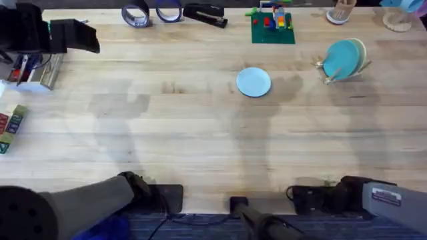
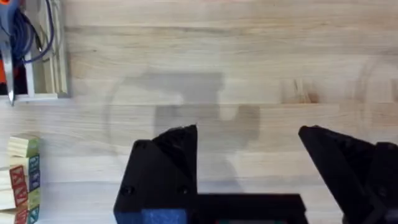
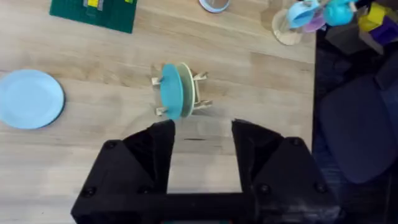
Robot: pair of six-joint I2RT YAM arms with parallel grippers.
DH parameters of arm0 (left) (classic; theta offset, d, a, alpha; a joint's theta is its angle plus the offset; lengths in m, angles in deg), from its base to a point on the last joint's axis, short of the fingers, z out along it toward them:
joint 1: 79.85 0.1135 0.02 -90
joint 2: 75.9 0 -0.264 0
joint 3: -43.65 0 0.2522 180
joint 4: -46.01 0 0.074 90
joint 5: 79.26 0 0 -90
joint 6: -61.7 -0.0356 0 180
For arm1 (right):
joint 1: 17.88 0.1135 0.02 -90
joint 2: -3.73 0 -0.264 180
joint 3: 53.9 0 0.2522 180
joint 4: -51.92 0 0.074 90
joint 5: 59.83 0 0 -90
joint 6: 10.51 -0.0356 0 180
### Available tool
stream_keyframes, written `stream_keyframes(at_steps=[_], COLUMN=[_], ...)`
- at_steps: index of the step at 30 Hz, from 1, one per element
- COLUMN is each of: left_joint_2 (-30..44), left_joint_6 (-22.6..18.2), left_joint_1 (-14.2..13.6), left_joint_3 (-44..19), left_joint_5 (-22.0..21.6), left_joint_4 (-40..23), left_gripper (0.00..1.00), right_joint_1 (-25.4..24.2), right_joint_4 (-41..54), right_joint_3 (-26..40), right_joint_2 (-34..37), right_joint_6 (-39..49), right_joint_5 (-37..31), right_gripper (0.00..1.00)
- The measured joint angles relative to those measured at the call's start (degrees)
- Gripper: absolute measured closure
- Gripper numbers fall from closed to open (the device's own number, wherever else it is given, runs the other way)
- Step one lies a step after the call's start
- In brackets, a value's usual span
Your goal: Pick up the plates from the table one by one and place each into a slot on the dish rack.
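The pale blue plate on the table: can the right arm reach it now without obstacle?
Probably yes. The pale blue plate lies flat on bare table, apart from the dish rack. The right gripper is open, nothing between.

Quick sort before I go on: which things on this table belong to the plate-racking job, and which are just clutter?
Job:
- pale blue plate, flat on the table
- teal plate, standing in the dish rack
- cream plate in the rack
- left pincer and right pincer, both open and empty

Clutter:
- green baseplate
- tape rolls
- stapler
- letter blocks

Only unclear letters, perhaps "A" and "X", on toy blocks (image 2: 22, 180).
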Motion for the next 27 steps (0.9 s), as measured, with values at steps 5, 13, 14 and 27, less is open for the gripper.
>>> stream_keyframes(at_steps=[5,13,14,27], left_joint_2=[0.02,0.02,0.02,0.00], left_joint_6=[-0.01,0.00,0.00,10.82], left_joint_1=[0.00,0.00,0.00,-22.12], left_joint_3=[0.00,0.00,0.00,0.00], left_joint_5=[0.20,3.62,4.70,2.03], left_joint_4=[1.87,2.92,2.92,8.13], left_gripper=[0.007,0.008,0.008,0.008], right_joint_1=[0.00,0.00,0.00,0.00], right_joint_4=[3.11,7.80,8.06,8.14], right_joint_3=[0.09,0.09,0.09,0.09], right_joint_2=[-3.85,-4.41,-4.43,-4.43], right_joint_6=[-0.19,-0.44,-0.64,-2.36], right_joint_5=[0.00,0.00,0.00,0.00], right_gripper=[0.323,0.007,0.006,0.006])
